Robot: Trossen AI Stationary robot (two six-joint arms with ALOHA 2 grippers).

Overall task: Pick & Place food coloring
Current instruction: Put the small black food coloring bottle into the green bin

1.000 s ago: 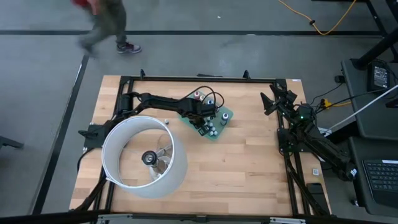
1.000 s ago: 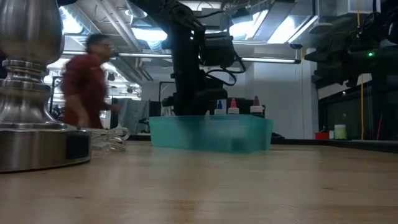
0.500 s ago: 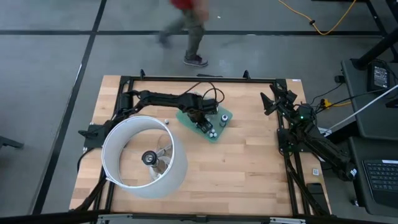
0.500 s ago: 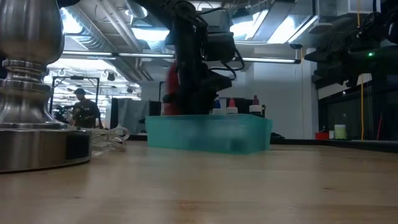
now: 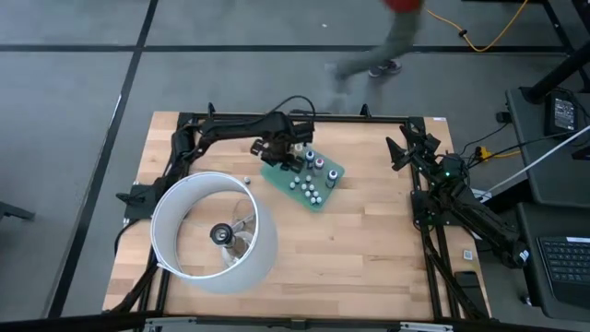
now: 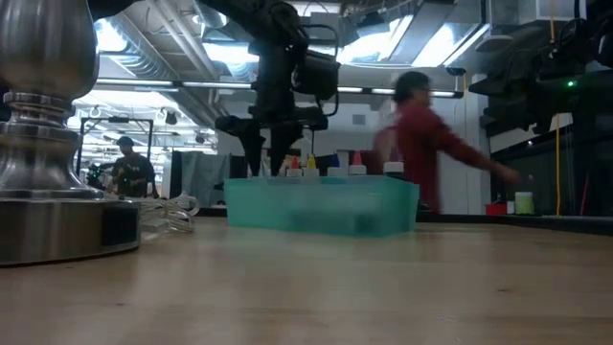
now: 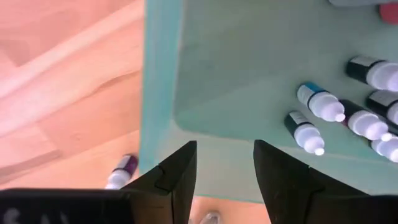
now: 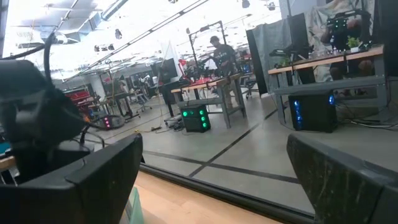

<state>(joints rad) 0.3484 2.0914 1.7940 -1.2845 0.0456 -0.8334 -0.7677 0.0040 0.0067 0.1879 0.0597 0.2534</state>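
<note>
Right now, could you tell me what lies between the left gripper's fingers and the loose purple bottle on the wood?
In the left wrist view, only the green tray's edge and bare wood lie between the left gripper and the purple bottle outside the tray.

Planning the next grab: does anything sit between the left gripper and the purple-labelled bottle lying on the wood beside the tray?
Nothing visible does. The left gripper hovers open and empty over the tray wall, and the bottle lies on bare wood just outside that wall, uncovered from above.
</note>
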